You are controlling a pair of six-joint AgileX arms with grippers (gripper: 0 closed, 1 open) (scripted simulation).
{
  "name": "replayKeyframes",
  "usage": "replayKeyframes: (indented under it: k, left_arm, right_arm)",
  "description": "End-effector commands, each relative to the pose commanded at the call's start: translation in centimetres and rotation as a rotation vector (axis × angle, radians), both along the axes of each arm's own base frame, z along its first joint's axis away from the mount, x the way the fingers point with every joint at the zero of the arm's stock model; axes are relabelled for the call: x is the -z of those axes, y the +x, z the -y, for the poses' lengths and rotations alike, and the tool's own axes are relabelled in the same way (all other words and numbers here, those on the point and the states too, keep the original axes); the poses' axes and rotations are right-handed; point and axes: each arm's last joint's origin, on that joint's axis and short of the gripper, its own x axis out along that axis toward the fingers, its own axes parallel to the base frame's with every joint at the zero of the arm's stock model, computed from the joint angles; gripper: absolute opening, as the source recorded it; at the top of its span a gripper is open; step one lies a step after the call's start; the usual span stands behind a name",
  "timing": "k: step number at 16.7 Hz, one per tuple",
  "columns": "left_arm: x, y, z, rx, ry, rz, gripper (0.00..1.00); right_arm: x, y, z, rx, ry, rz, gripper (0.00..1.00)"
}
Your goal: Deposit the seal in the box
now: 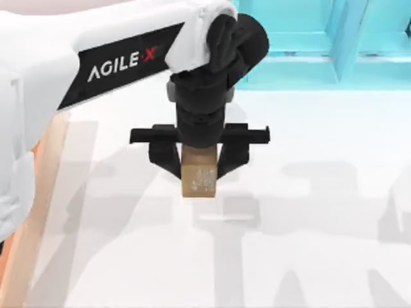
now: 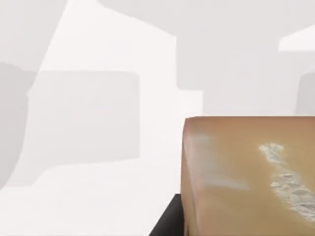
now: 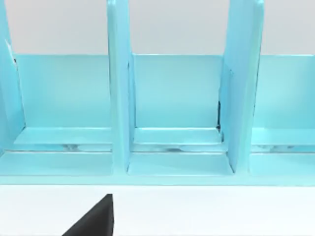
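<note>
Centre of top view: left gripper [image 1: 199, 168] clamped on the seal [image 1: 198, 179], held above the white table [image 1: 308, 224]. Pickup done; transfer & release pending. The box [image 1: 38, 192] (rim at left edge) is well apart. Right arm parked, facing turquoise frame [image 3: 172, 113].

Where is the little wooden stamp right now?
In the top view the stamp sits near the middle, pinched in the left gripper above the white table, with the box off to the left.
</note>
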Motion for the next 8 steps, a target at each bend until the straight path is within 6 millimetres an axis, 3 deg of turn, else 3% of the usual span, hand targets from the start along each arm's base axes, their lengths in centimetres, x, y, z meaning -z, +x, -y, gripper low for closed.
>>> replayKeyframes:
  k: [4, 8]
  left_arm:
    - [-3.5, -0.2, -0.2, 0.001, -0.009, 0.012, 0.0]
    - [-3.3, -0.1, -0.2, 0.001, -0.006, 0.009, 0.0]
  right_arm:
    - [0.0, 0.0, 0.0, 0.0, 0.0, 0.0, 1.0]
    - [0.0, 0.0, 0.0, 0.0, 0.0, 0.0, 1.0]
